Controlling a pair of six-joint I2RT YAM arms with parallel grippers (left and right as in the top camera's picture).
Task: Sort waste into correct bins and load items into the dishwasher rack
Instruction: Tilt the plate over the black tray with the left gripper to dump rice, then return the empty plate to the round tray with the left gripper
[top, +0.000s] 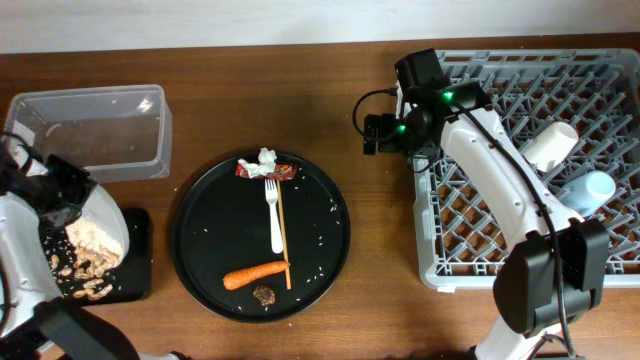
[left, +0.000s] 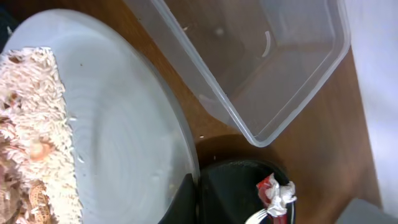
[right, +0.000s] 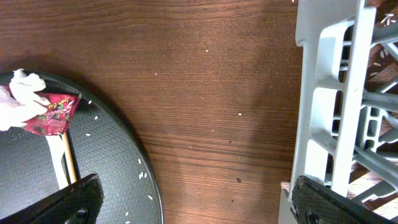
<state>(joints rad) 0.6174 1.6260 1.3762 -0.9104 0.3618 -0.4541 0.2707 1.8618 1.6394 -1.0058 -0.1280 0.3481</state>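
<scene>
Plate-emptying appears to be the step in hand. Left gripper (top: 62, 192), fingers clamped together on the white plate (left: 124, 143) rim, holds it tilted over the shallow black tray (top: 137, 228), with rice (top: 92, 240) heaped at the low edge. Hold the low rim inside the tray walls and steepen the tilt gradually. Right gripper (right: 199, 202) hangs with fingers wide apart over the bare table beside the dishwasher rack (top: 480, 230).

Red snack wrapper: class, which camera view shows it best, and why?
Right wrist: the red snack wrapper appears largest there, its print visible, tissue overlapping one end. Overhead shows it tiny on the round tray. Left wrist catches only a red sliver beside the tissue.
</scene>
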